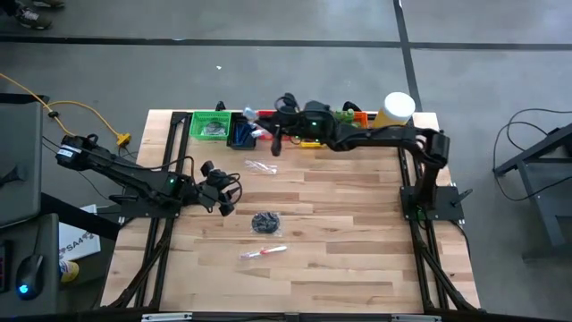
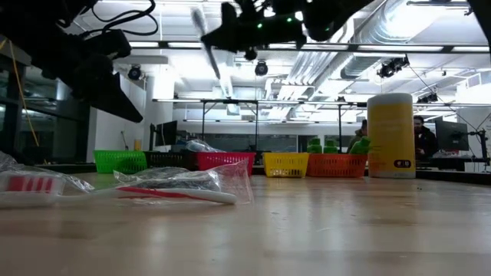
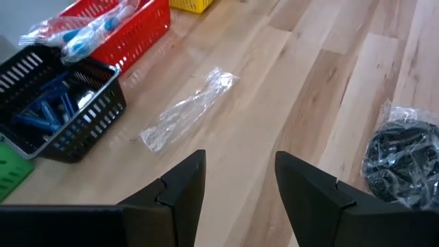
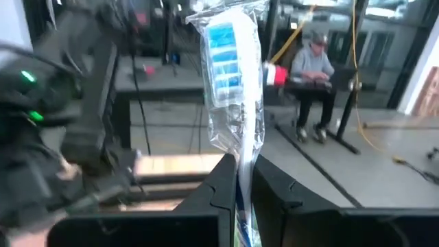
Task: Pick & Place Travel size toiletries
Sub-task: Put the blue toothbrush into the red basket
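My right gripper (image 1: pixel 276 136) hovers high over the far bins, shut on a blue-headed toothbrush in a clear wrapper (image 4: pixel 224 62), also seen in the low view as the toothbrush (image 2: pixel 207 42). My left gripper (image 3: pixel 236 180) is open above the table's left middle (image 1: pixel 222 192), touching nothing. Flat on the wood lie a clear-wrapped piece (image 1: pixel 261 167) (image 3: pixel 188 113), a wrapped dark disc bundle (image 1: pixel 265 222) (image 3: pixel 405 161) and a wrapped pink toothbrush (image 1: pixel 264 252) (image 2: pixel 180 192). My right gripper (image 4: pixel 239 171) pinches the wrapped toothbrush between its two fingers by the handle (image 4: pixel 241 147), wrapper included. The bristle head (image 4: pixel 223 48) sticks out beyond the fingertips. The toothbrush is lifted clear of table and bins and sits tilted in the low view.
Along the far edge stand a green bin (image 1: pixel 212 125), a black bin of blue items (image 3: pixel 58 103), a red bin (image 3: pixel 116 27), a yellow bin (image 1: pixel 308 140) and an orange bin (image 1: pixel 359 116). A pale-yellow cylinder (image 1: pixel 398 109) stands far right. A person sits beyond the table (image 4: pixel 312 65).
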Controlling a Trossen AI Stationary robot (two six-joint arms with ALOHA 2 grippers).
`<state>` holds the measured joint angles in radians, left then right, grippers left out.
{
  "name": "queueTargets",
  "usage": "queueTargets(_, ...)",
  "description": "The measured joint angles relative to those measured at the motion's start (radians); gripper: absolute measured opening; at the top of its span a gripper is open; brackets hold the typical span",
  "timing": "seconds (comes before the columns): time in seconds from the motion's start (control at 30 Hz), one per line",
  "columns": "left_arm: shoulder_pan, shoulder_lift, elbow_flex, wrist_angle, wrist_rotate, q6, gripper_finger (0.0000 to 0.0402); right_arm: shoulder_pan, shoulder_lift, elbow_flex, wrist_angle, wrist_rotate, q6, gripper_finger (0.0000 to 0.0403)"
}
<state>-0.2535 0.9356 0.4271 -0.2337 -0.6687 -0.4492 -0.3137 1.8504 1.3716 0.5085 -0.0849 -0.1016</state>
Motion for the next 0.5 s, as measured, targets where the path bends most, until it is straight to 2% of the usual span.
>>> queueTargets(0.17,-0.002,0.000,0.000,0.002,-0.069,-0.004,0.0175,-0.016,0.021,0.009,-0.047,0.009,0.007,0.0019)
queueTargets(0.3,-0.001,0.000,0.000,0.007,-0.111,0.000,0.0175,-0.043,-0.028,-0.080,-0.041,0.033,0.052,0.0019)
queueTargets(0.4,-0.001,0.000,0.000,0.009,-0.158,0.007,0.0175,-0.058,-0.087,-0.214,0.053,0.077,0.064,0.0019)
queueTargets(0.5,0.009,0.000,0.000,0.081,-0.184,0.098,0.0175,-0.075,-0.132,-0.362,0.243,0.049,0.123,0.0019)
